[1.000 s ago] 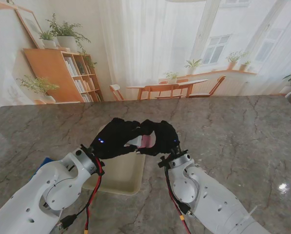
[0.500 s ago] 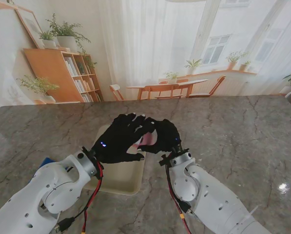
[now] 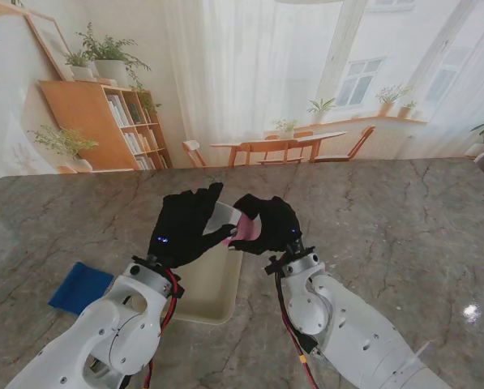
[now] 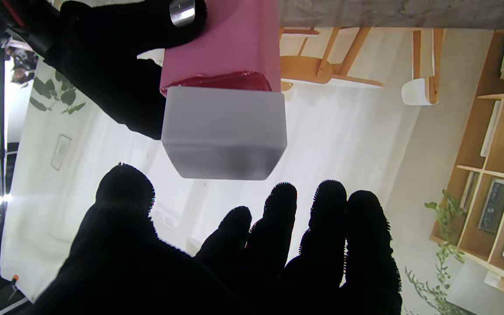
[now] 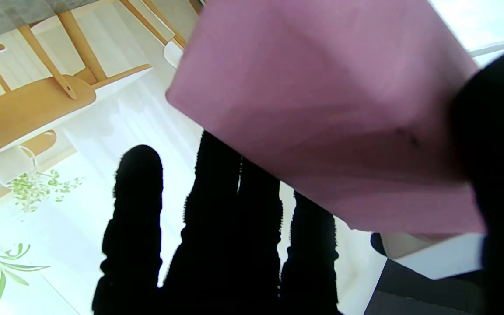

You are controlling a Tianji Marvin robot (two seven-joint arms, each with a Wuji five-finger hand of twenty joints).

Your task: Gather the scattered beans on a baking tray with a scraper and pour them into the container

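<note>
Right hand pinches the scraper; left hand's fingers spread beside it.

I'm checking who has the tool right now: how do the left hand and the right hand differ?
The right hand is closed on the scraper, gripping its pink handle; the left hand holds nothing. The left hand's fingers are spread and extended beside the scraper's pale blade, while the right hand's are curled. Both wear black gloves and hover over the baking tray.

Scraper: matt pink handle, frosted translucent blade. Table: glossy marble-look.
</note>
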